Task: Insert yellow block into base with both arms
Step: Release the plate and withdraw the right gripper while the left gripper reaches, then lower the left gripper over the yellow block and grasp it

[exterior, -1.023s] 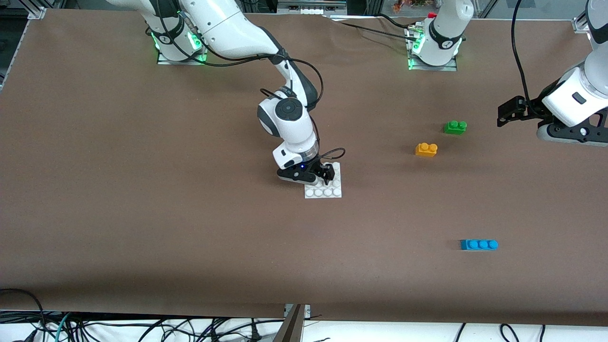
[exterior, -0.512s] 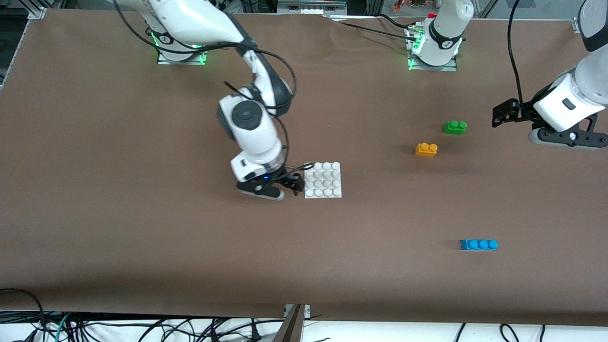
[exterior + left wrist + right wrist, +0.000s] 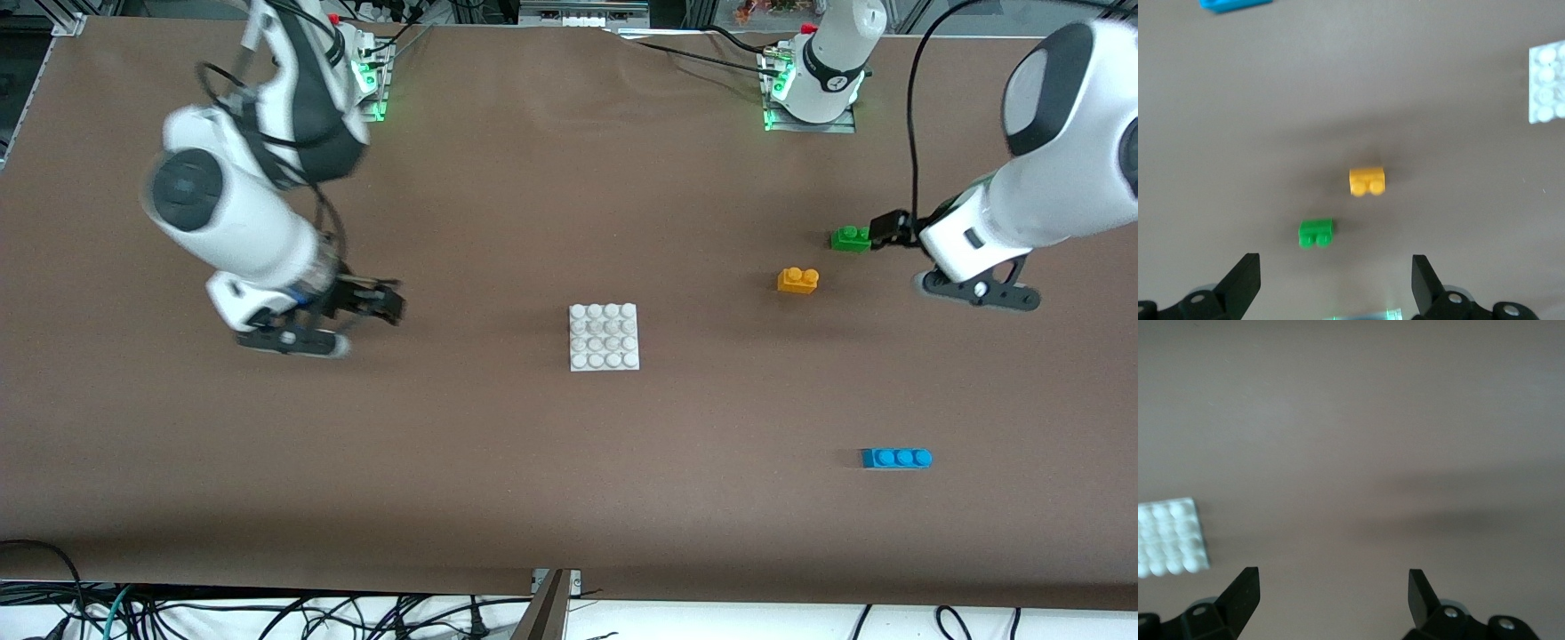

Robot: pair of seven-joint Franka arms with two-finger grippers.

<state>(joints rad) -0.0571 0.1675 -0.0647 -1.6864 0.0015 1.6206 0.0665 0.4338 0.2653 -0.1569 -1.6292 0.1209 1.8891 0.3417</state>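
Nearest my front camera lay the blue three-stud brick point(image 3: 896, 458), toward the left arm's end of the brown table point(image 3: 498, 462). Farther back sat the white studded base point(image 3: 605, 337), mid-table and bare. Farther still rested the yellow block point(image 3: 797, 280), then the green brick point(image 3: 850, 238) just past it. The left gripper point(image 3: 1337, 280) hung over the green brick; only its wrist view showed me the fingers spread and empty. The right gripper point(image 3: 1331, 593) hung over bare table toward the right arm's end, fingers likewise spread, holding nothing.
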